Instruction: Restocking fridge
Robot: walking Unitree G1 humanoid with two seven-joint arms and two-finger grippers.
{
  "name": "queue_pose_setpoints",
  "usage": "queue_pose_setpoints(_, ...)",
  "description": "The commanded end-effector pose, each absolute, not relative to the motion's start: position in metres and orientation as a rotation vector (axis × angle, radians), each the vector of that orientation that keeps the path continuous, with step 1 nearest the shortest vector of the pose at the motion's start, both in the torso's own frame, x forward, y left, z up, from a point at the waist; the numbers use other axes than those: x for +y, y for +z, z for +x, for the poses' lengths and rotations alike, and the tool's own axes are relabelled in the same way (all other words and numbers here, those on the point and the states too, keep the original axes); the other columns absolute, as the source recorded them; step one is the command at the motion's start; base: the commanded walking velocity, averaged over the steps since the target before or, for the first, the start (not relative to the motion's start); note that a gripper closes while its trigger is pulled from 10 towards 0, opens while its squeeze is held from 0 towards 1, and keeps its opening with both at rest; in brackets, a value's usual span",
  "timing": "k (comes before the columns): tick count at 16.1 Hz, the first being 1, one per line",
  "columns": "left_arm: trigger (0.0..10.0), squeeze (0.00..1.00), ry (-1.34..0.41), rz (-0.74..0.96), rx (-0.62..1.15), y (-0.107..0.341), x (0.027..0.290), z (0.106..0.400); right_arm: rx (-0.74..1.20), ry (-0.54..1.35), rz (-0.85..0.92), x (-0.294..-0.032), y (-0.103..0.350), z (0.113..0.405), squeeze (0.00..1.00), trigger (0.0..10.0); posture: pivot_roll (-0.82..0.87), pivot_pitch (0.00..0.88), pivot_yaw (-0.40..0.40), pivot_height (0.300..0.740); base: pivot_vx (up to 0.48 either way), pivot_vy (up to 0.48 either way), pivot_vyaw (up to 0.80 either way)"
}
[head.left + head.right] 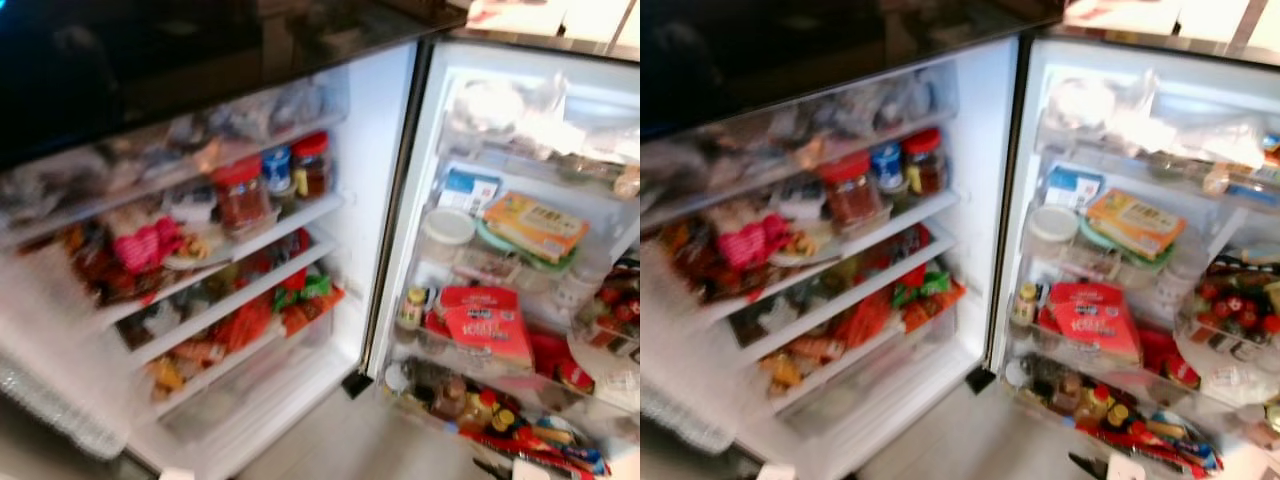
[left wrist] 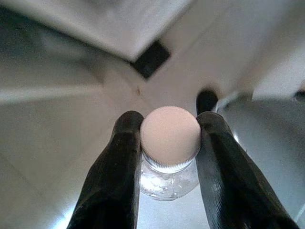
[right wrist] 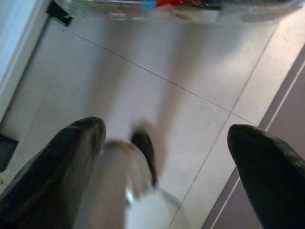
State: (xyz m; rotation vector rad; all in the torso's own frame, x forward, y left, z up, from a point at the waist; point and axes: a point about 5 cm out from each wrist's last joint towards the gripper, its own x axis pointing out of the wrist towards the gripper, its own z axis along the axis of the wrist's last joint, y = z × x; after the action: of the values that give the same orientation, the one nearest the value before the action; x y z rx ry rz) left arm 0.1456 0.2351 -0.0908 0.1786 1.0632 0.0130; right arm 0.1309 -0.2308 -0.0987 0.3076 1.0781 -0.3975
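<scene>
The fridge stands open before me, its shelves (image 1: 270,235) packed with jars, packets and snacks. Two red-lidded jars (image 1: 240,192) and a blue-lidded one sit on an upper shelf. The open door (image 1: 520,270) on the right holds a red packet (image 1: 490,325), an orange box (image 1: 535,225), a white tub and bottles. In the left wrist view my left gripper (image 2: 169,136) is shut on a clear bottle with a pale pink cap (image 2: 170,133), held above the floor. In the right wrist view my right gripper (image 3: 167,143) hangs open over the tiled floor with nothing between its fingers.
Pale tiled floor (image 1: 350,440) lies in front of the fridge. A black hinge foot (image 1: 357,383) sits at the base between the cabinet and the door. The bottom door bin (image 1: 500,420) is crowded with bottles and sauce packets. A dark panel (image 1: 150,60) spans above the shelves.
</scene>
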Motion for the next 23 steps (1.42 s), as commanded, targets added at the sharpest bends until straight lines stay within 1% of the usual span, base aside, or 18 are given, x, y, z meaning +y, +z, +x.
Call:
queue_pose_setpoints(1,10.0,0.0,0.012,0.156,1.075,-0.094,0.229,0.142,1.087,-0.414,0.286,-0.24,-0.098,0.126,0.0,10.0,0.01,0.0,-0.009,0.74,0.292,0.0,0.0)
queue_pose_setpoints(4,10.0,0.0,0.015,0.157,1.075,-0.094,0.229,0.142,1.088,-0.406,0.279,-0.24,-0.098,0.126,0.0,10.0,0.02,0.0,-0.011,0.74,0.285,0.0,0.0)
queue_pose_setpoints(8,10.0,0.0,0.032,0.182,1.049,-0.092,0.23,0.144,1.096,-0.374,0.25,-0.24,-0.098,0.126,0.0,10.0,0.02,0.0,-0.013,0.74,0.0,0.0,0.0)
queue_pose_setpoints(10,10.0,0.0,0.033,0.194,1.033,-0.092,0.23,0.145,1.106,-0.328,0.203,-0.24,-0.098,0.126,0.0,10.0,0.02,0.0,-0.014,0.74,0.0,0.0,0.8)
queue_pose_setpoints(15,10.0,0.0,0.056,0.218,0.982,-0.089,0.231,0.148,1.112,-0.32,0.204,-0.24,-0.098,0.124,0.0,10.0,0.01,0.0,-0.016,0.74,0.0,0.0,0.8)
queue_pose_setpoints(16,10.0,0.0,0.066,0.196,0.968,-0.089,0.23,0.148,1.113,-0.317,0.2,-0.24,-0.098,0.124,0.0,10.0,0.01,0.0,-0.019,0.74,0.0,0.0,0.8)
queue_pose_setpoints(17,10.0,0.0,0.093,0.139,0.938,-0.088,0.229,0.149,1.116,-0.321,0.215,-0.24,-0.099,0.123,0.0,10.0,0.01,0.0,-0.022,0.74,0.0,0.0,0.0)
queue_pose_setpoints(19,10.0,0.0,0.097,0.124,0.91,-0.087,0.228,0.151,1.13,-0.285,0.191,-0.238,-0.099,0.123,0.0,10.0,0.02,0.0,-0.025,0.74,0.0,0.0,0.0)
queue_pose_setpoints(20,10.0,0.0,0.077,0.169,0.802,-0.074,0.225,0.18,1.137,-0.264,0.184,-0.237,-0.1,0.122,0.0,10.0,0.01,0.0,-0.027,0.74,0.0,0.0,0.0)
queue_pose_setpoints(21,10.0,0.0,0.046,0.177,0.629,-0.045,0.216,0.23,1.141,-0.243,0.178,-0.235,-0.1,0.122,0.0,10.0,0.01,0.0,-0.026,0.74,0.0,0.0,0.0)
queue_pose_setpoints(22,10.0,0.0,0.028,0.176,0.522,-0.026,0.211,0.255,1.142,-0.219,0.16,-0.234,-0.1,0.122,0.0,10.0,0.01,0.0,-0.026,0.74,0.0,0.0,0.0)
queue_pose_setpoints(23,10.0,0.0,0.014,0.164,0.416,-0.01,0.207,0.269,1.144,-0.206,0.142,-0.234,-0.1,0.122,0.0,10.0,0.01,0.0,-0.026,0.74,0.0,0.0,0.0)
